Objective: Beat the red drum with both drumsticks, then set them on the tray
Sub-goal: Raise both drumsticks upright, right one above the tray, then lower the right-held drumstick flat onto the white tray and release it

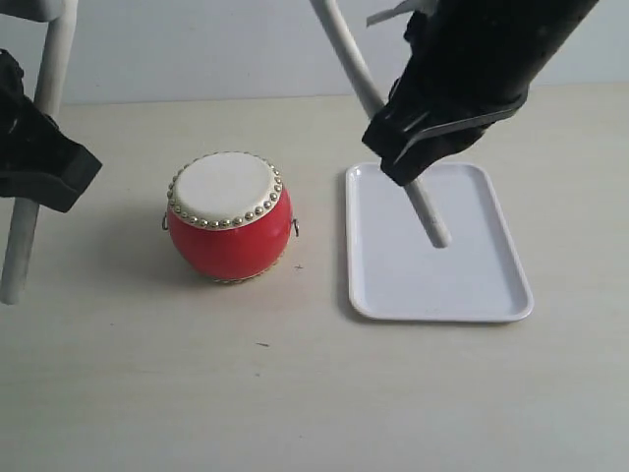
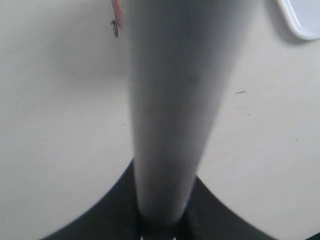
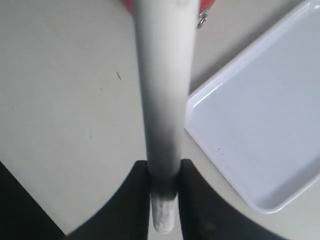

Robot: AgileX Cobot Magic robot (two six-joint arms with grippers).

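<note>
While the exterior view shows the whole red drum (image 1: 228, 221) on the table (image 1: 295, 393) just left of the tray (image 1: 462, 285), the 2 wrist views catch only its red edge. Right gripper (image 1: 401, 162) is clamped on the right drumstick (image 1: 429, 214), tip over the tray; left gripper (image 1: 54, 182) pinches the left drumstick (image 1: 18, 246), near upright, left of the drum.

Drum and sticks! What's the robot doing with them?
The robot holds one stick in each gripper. The left gripper grips the left drumstick off to the side of the red drum, not touching it. The right gripper holds the right drumstick slanted down, with its tip over the white tray. Neither stick has been let go onto the tray yet.
</note>
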